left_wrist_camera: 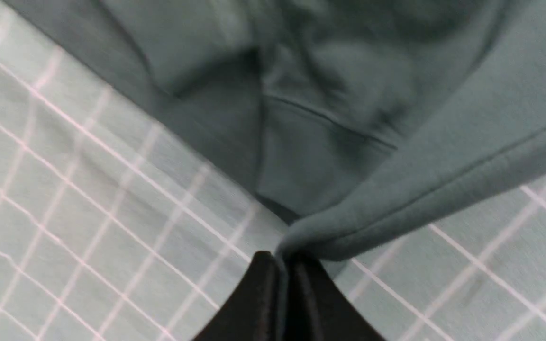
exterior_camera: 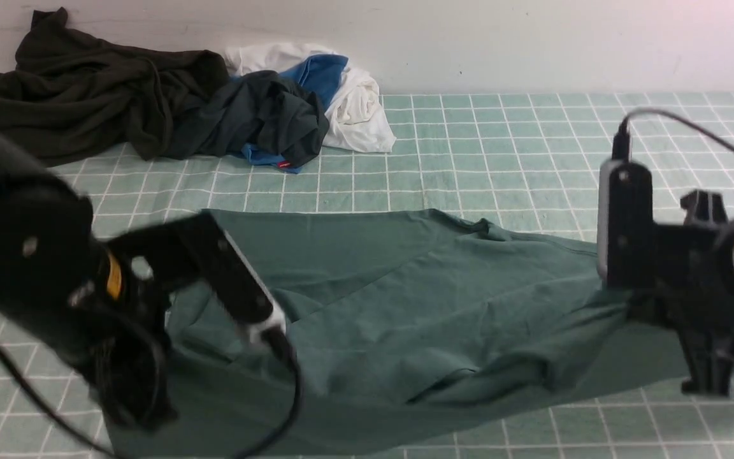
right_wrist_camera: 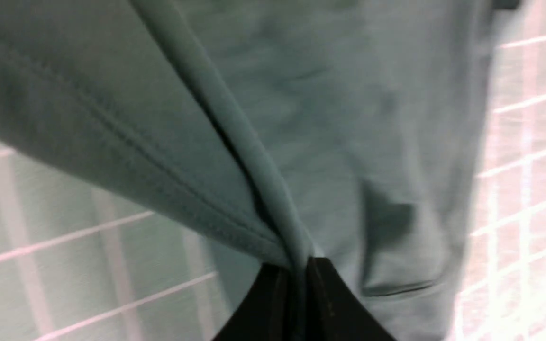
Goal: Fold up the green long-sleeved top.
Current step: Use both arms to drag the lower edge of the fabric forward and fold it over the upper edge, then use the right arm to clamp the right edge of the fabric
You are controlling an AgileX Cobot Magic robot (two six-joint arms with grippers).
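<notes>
Green long-sleeved top [exterior_camera: 405,306], edges pinched in left gripper [left_wrist_camera: 283,259], right gripper [right_wrist_camera: 301,263]

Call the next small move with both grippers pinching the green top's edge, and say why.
Probably lift both together and carry the pinched edge forward over the body. The left gripper and right gripper are each shut on a hemmed edge of the green top, whose near half is held up off the checked mat.
</notes>
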